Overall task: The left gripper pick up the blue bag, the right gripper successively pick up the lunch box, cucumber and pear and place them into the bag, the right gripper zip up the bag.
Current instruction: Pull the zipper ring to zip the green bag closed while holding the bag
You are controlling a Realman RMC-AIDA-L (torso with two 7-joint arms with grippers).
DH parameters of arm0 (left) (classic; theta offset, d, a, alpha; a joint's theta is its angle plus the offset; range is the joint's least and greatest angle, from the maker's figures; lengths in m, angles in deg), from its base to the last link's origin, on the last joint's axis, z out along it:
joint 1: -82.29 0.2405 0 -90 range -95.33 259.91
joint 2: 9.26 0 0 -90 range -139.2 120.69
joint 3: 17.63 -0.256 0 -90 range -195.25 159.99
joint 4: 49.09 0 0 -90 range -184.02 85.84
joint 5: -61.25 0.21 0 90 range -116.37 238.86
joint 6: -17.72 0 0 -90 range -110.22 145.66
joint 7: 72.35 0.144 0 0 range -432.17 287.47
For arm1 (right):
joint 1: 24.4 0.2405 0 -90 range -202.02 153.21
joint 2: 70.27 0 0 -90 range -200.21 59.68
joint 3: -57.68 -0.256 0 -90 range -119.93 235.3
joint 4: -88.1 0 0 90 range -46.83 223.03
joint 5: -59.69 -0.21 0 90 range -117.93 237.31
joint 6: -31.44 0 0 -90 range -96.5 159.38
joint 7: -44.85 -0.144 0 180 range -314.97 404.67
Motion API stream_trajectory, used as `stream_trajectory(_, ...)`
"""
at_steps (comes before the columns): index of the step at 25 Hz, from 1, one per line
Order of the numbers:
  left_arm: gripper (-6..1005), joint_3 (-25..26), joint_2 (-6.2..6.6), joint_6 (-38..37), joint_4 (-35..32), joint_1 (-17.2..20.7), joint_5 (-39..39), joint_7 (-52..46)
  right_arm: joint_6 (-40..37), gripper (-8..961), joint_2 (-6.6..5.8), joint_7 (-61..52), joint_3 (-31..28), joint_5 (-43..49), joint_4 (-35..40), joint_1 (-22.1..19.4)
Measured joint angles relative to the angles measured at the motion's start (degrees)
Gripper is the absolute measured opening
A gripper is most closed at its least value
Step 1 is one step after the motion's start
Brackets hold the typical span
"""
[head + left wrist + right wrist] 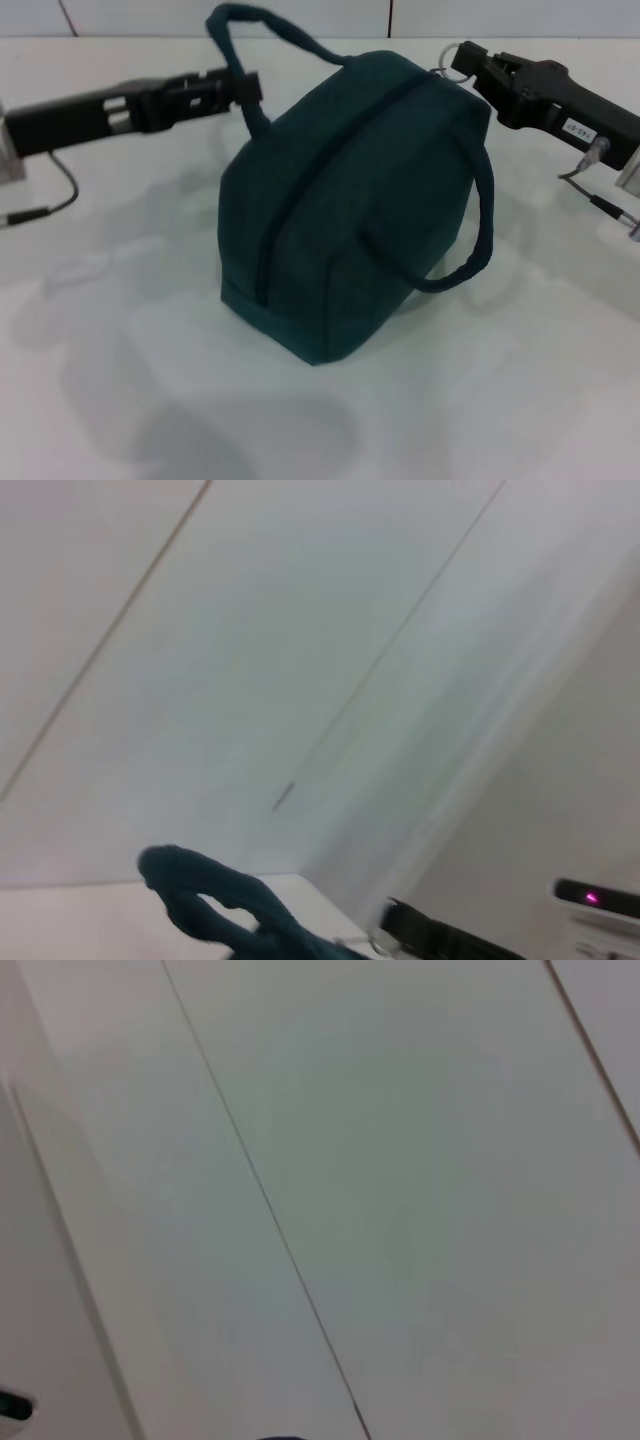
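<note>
Zipping appears to be the step in hand: the bag (350, 210) sits on the white table (120, 400) with its zip line (330, 175) running dark and unbroken over the top, so the lunch box, cucumber and pear are presumably inside, though none of them shows. The left gripper (240, 88) is opening at the far handle (240, 45), which stands up and to the robot's left; the near handle (475, 240) hangs loose down the bag's right side. The right gripper (462, 60) is at the bag's far right corner, touching a small metal ring (450, 55) that is probably the zip pull; whether its fingers are pinched on the ring or only resting beside it I cannot tell from the head view, and the right wrist view shows only wall. To do this well, the left gripper should close on the handle and keep it taut so the fabric gives no slack, and the right should draw the pull straight along the zip line rather than upward, since a sideways tug could tip the bag or jam the slider. Judging by the closed seam, little travel is left.
</note>
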Motion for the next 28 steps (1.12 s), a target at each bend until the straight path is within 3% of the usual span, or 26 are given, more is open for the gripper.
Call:
stream_trajectory(3, 869, 0.0, 0.7, 3.1, -0.2, -0.9, 0.2, -0.1, -0.1, 21, -0.18, 0.1, 0.0, -0.1, 0.2, -0.2)
stream_trajectory(8, 873, 1.7, 1.72, 8.5, -0.4, -0.2, 0.2, -0.7, -0.1, 22, -0.27, 0.3, 0.0, -0.1, 0.3, -0.3)
stream_trajectory(15, 856, 7.2, 1.78, 10.9, -0.8, 0.8, -0.1, -0.9, -0.2, 22, -0.34, 0.5, -0.4, -0.2, 0.3, -0.4)
stream_trajectory(24, 834, -0.9, 0.67, 10.5, -0.5, -3.9, 1.6, -10.0, -0.2, 24, -0.36, 0.6, -0.7, -0.2, 0.0, -0.1)
stream_trajectory(28, 825, -2.5, -0.54, 10.5, -0.5, -6.5, 5.4, -12.4, -0.2, 24, -0.31, 0.6, -0.7, -0.2, 0.0, -0.1)
